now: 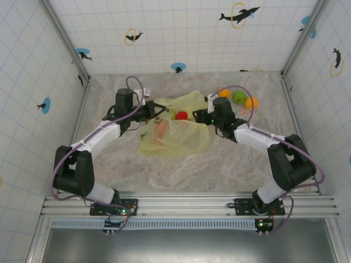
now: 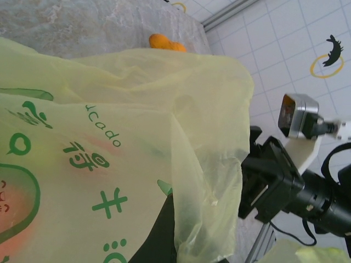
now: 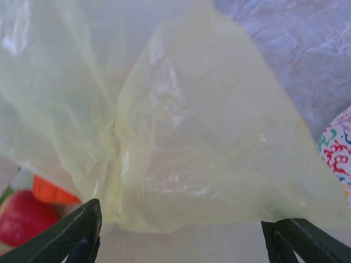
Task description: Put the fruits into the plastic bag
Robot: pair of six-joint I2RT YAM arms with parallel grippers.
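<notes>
While the plastic bag (image 1: 181, 139) lies crumpled on the surface (image 1: 230, 164) between the two arms, its mouth decides how well this step goes. The left fingers (image 1: 152, 112) are closed on the film at the rim, which drapes right over them in the left wrist view, so that side of the mouth is held up. A red fruit (image 3: 21, 216) and an orange piece (image 3: 52, 193) lie at the mouth, just ahead and left of the right fingers (image 3: 82, 233). These stand wide apart with nothing between them, and a loose fold of the bag sits straight ahead.

Off to their right is the speckled plate (image 3: 335, 148), which carries three orange fruits (image 1: 224, 93) and a green one (image 1: 239, 97).

The step in hand is, I judge, fetching the next fruit. The right fingers should back clear of the fold before swinging right, so they do not snag the film. The fruits look round and glossy, so close around the middle of the one nearest the fingers. Release it deep inside, past the red fruit, so nothing rolls back out. The left fingers should hold the rim high.
</notes>
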